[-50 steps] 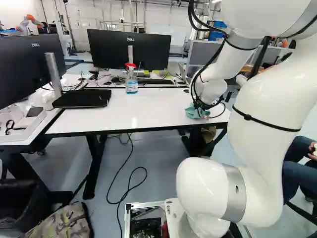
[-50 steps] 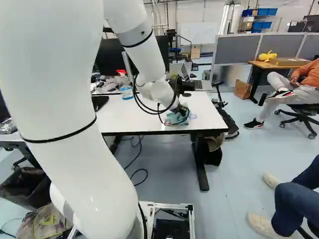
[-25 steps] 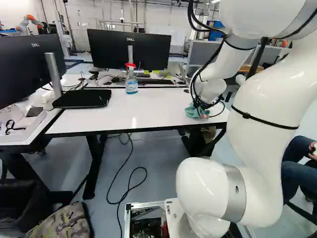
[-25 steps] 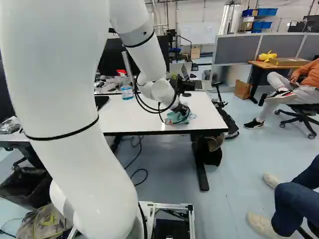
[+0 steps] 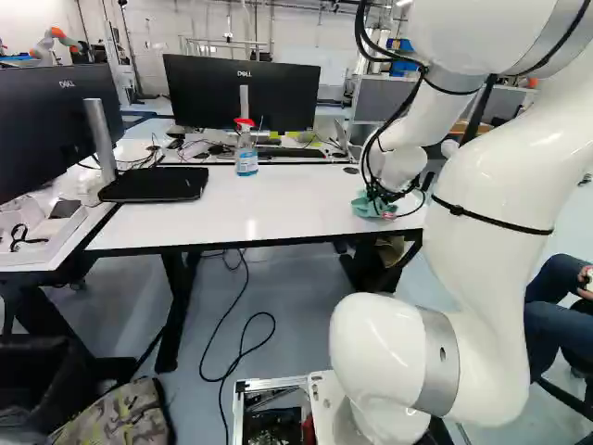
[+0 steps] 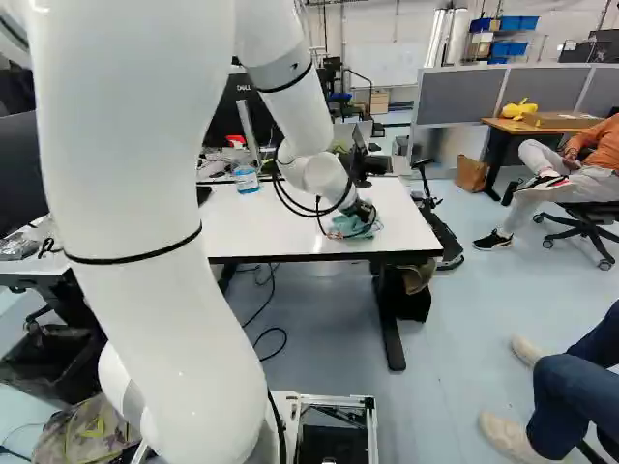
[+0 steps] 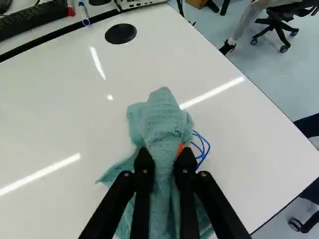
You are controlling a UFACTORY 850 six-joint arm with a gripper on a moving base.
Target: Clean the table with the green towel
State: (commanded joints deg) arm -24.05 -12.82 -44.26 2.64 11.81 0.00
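White robot arm (image 5: pixel 505 204) reaching over a white table (image 5: pixel 269 209). A black monitor (image 5: pixel 56 125) stands at its back left corner. Close to the front right corner, the gripper (image 6: pixel 364 215) has both fingers clamped on a crumpled green towel (image 7: pixel 162 117), which touches the tabletop. A spray bottle (image 5: pixel 246 159) stands by the back edge. Blue scribbled lines (image 7: pixel 203 147) show just beside the towel.

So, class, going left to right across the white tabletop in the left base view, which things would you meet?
Monitor stand → spray bottle with a red top → green towel, gripped in the robot's fingers.
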